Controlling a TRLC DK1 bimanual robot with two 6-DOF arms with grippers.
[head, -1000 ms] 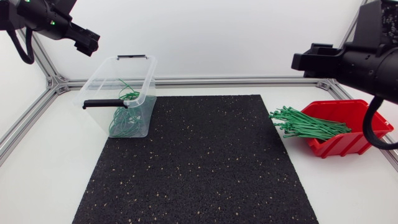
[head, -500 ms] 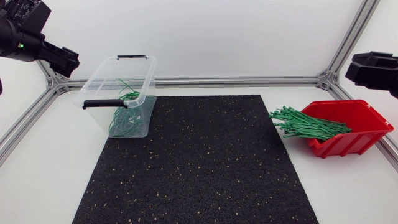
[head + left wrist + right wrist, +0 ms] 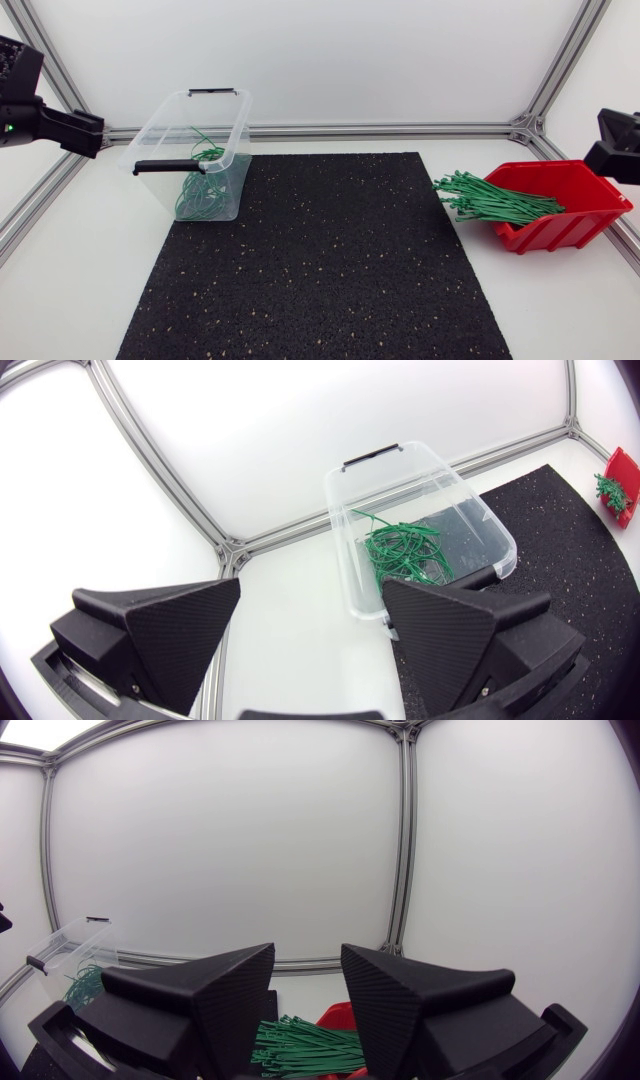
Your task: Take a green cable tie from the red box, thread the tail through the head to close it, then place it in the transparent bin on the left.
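The red box (image 3: 565,205) sits at the table's right with a bundle of green cable ties (image 3: 492,200) spilling out of its open side toward the mat. At the back left stands the transparent bin (image 3: 165,125), holding several looped green ties (image 3: 198,190). My left arm (image 3: 35,112) is at the left edge, beside the bin and clear of it. In the left wrist view my left gripper (image 3: 312,610) is open and empty, with the bin (image 3: 480,525) ahead of it. My right arm (image 3: 620,148) is at the right edge, raised on the near side of the red box. My right gripper (image 3: 308,965) is open with a narrow gap, holding nothing.
A black speckled mat (image 3: 320,260) covers the middle of the table. An aluminium frame rail (image 3: 380,128) runs along the back edge, and slanted rails border both sides.
Both arms have drawn back outward. The left one went from above the bin's far corner to the left edge. The right one withdrew to the right edge. Ties and containers have not moved.
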